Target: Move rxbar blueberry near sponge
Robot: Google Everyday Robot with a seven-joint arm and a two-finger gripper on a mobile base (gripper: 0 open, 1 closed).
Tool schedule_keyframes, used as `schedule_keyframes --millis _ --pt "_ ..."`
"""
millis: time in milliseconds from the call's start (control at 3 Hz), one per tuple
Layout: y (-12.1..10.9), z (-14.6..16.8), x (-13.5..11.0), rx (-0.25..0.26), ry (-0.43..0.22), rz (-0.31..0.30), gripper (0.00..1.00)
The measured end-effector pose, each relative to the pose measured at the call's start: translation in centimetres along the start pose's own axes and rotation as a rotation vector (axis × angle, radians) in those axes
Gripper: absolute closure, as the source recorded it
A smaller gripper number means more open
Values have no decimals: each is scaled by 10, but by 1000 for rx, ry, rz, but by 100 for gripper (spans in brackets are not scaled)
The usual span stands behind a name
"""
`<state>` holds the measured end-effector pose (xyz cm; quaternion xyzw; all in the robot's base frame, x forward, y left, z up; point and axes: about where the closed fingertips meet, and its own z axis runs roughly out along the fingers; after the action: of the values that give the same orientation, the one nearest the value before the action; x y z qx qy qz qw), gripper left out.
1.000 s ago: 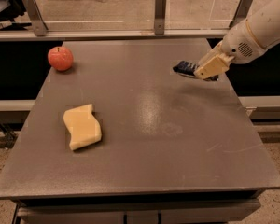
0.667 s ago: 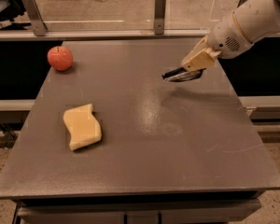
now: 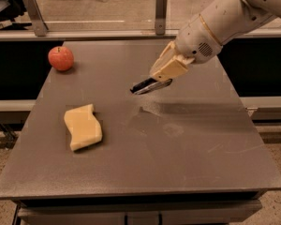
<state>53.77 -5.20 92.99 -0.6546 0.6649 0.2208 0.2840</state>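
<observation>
**Above the grey table, bar gripped in the air**

On a matte grey table (image 3: 187, 163), dust-scuffed near the middle; behind it a low rail (image 3: 107, 33) with two upright metal posts, speckled floor (image 3: 2, 153) at the lower edges. At the far left corner, a red apple (image 3: 61, 58). Toward the front left, lying flat, the pale yellow sponge (image 3: 83, 127). Over the table's middle, reaching in from the upper right on a white arm (image 3: 225, 20): the gripper (image 3: 161, 78), clamped on the rxbar blueberry (image 3: 145, 86). Dark bar tilted, clear of the surface, well apart from the sponge, to its right and farther back

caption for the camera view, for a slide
Gripper holds the rxbar blueberry above the table, right of the sponge; apple at far left corner.
</observation>
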Motion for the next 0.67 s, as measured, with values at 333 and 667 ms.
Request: schedule_keyframes --millis 333,667 --pt "20 6 -28 -40 -56 -83 100" --pt "36 12 -46 -82 -125 -124 100"
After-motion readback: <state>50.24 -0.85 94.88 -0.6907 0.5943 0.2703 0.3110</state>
